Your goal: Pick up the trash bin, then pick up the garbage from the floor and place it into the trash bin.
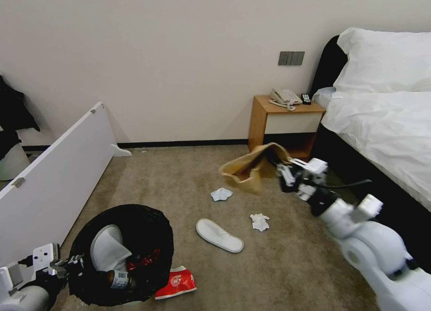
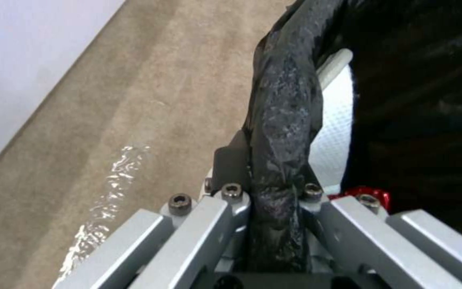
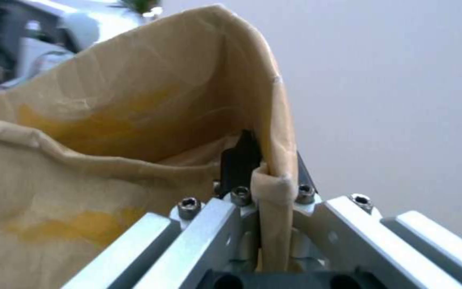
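Clamped on the folded edge of the brown paper bag, the right gripper held it in the air in front of the nightstand, well apart from the trash bin. The left gripper was pinched on the bin's black-lined rim, holding the bin tilted toward the nightstand. Inside the bin lay a white slipper, a bottle and something red. By my judgement the job was partly done: on the floor between bin and nightstand lay a second slipper and two crumpled tissues, with a red snack packet just beside the bin.
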Motion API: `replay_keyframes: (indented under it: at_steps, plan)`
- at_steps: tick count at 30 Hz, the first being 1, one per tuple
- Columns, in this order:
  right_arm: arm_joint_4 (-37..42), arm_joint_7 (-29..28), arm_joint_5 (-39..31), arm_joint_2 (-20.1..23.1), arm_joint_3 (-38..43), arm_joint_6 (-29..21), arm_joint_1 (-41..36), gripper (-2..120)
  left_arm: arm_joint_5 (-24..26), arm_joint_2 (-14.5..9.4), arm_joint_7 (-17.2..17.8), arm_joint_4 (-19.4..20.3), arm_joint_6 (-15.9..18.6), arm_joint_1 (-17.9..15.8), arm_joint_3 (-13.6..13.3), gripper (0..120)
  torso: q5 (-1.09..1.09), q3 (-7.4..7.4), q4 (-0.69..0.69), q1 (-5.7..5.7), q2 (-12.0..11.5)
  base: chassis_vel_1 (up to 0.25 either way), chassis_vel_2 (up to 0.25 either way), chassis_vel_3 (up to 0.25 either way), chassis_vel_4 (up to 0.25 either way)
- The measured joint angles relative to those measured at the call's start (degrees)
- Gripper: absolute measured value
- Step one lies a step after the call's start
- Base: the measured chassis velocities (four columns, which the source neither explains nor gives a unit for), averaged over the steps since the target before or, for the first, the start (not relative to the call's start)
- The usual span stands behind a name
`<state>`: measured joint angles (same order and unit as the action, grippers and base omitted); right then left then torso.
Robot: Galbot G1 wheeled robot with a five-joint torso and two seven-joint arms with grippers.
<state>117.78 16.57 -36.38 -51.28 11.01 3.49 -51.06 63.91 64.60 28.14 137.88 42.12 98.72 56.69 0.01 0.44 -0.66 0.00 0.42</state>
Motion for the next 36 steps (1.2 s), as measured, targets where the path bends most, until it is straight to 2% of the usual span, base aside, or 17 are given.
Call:
replay_keyframes:
  at_steps: [1,2,6,9,10,14,26,36]
  plan:
    - [-1.1,0.2,0.0,-0.6,-3.1,0.1,3.2,0,-0.3,0.1,0.0,-0.2,0.0,0.0,-0.3,3,0.01,0.00,0.03,0.00,0.0,0.000,0.000,0.000,0.000]
    - [-1.1,0.2,0.0,-0.6,-3.1,0.1,3.2,0,-0.3,0.1,0.0,-0.2,0.0,0.0,-0.3,3,0.01,0.00,0.03,0.00,0.0,0.000,0.000,0.000,0.000]
    - [-5.4,1.6,0.8,-3.1,-15.5,0.8,16.0,0,-1.8,0.2,-0.1,-0.5,0.0,1.1,-1.0,3,-0.03,0.00,0.09,0.00,0.0,0.000,0.000,0.000,0.000]
    - [-6.2,1.8,0.9,-3.7,-18.9,0.9,18.5,0,-1.9,0.1,-0.1,-0.5,0.0,1.1,-1.0,3,-0.03,-0.01,0.05,0.00,0.0,0.000,0.000,0.000,0.000]
    - [-7.0,2.0,1.2,-4.3,-22.3,1.0,20.8,0,-2.0,0.0,-0.1,-0.5,0.0,1.2,-0.9,3,-0.02,-0.01,-0.01,0.00,0.0,0.000,0.000,0.000,0.000]
    - [-8.1,2.9,2.9,-5.7,-27.2,1.5,23.9,0,-2.0,-0.2,-0.1,-0.5,0.0,1.4,-0.9,3,-0.02,-0.01,0.03,0.00,0.0,0.000,0.000,0.000,0.000]
    - [-9.5,3.8,6.5,-5.7,-36.6,2.9,28.7,0,-2.0,-0.1,0.3,-0.4,0.0,1.5,-1.0,3,-0.01,-0.01,0.04,0.00,0.0,0.000,0.000,0.000,0.000]
    - [-12.0,4.6,16.1,-5.4,-40.9,5.8,27.6,0,-1.0,-0.2,0.9,0.4,0.0,1.9,-0.8,3,-0.01,-0.01,0.03,0.00,0.0,0.000,0.000,0.000,0.000]
